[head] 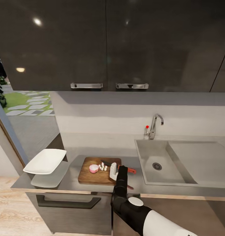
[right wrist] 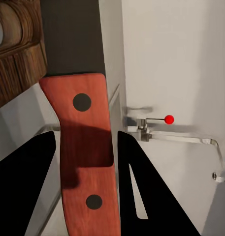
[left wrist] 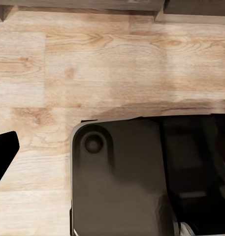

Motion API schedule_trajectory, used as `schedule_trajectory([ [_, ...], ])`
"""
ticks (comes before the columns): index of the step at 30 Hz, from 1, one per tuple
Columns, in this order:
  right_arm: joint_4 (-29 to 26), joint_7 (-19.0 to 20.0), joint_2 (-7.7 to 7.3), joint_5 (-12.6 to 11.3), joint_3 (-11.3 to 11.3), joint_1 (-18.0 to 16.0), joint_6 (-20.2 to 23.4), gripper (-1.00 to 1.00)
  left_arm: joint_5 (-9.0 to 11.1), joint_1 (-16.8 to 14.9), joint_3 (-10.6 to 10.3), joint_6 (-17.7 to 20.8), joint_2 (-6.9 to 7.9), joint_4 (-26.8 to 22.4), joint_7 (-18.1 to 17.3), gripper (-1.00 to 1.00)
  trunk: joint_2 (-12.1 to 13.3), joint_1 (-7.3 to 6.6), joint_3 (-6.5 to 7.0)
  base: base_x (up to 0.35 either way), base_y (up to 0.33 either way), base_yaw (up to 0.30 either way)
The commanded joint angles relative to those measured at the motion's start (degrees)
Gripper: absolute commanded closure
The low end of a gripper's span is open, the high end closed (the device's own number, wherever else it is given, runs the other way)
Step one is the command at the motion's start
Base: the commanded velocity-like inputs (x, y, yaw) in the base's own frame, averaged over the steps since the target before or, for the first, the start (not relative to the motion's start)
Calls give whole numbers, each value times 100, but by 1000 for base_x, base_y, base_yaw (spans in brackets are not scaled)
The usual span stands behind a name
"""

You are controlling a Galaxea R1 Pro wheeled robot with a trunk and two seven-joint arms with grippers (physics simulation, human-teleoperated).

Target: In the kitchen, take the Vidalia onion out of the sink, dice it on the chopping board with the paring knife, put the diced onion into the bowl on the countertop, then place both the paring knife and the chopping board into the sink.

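Observation:
The chopping board [head: 92, 176] lies on the grey countertop [head: 73, 164] left of the sink [head: 148, 154]. On it sit a pinkish lump of Vidalia onion [head: 93, 168] and a few pale diced bits [head: 103, 167]. My right gripper [head: 114, 170] is over the board's right edge, shut on the paring knife [head: 106, 162]. In the right wrist view the gripper [right wrist: 87, 162] clamps the knife's red handle [right wrist: 85, 132] between black fingers [right wrist: 23, 172], beside the board [right wrist: 16, 59]. The white bowl [head: 45, 160] stands at the counter's left end. One dark fingertip [left wrist: 1, 152] of my left gripper hangs over the floor.
A chrome tap [head: 155, 126] with a red knob [head: 147, 127] stands behind the sink, and the drainboard [head: 204, 160] lies to the right. Dark wall cabinets [head: 109, 42] hang overhead. The wooden floor [left wrist: 112, 64] and my dark base [left wrist: 142, 177] are below.

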Motion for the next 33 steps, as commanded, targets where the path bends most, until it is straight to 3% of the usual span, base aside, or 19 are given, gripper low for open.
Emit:
schedule_trajectory([
  [1, 3, -22, 0, -10, 27, -9, 33, 100, 35, 1, -32, -6, 6, -9, -4, -100, -12, 4, -12, 0, 0, 0],
  [12, -283, -81, 0, 17, -44, -9, -49, 100, 35, 2, -32, -6, 6, -9, -3, -100, -12, 4, -12, 0, 3, 0],
  [18, -1334, -97, 0, 30, -780, -9, -25, 100, 35, 3, -32, 10, -2, 42, 1, -100, -12, 4, -12, 0, 221, 0],
  [20, -1413, -93, 0, 19, -843, -9, -17, 100, 35, 2, -32, 11, -3, 59, -2, -100, -12, 4, -12, 0, 294, 0],
  [28, -1406, -39, 0, -9, -842, -9, 5, 100, 35, 1, -32, 10, -3, 70, 0, -100, -12, 4, -12, -48, 267, 0],
  [33, -1076, 81, 0, -18, -499, -9, 0, 100, 35, 1, -32, 12, -35, 70, 4, -100, -12, 4, -12, -190, 1, 0],
])
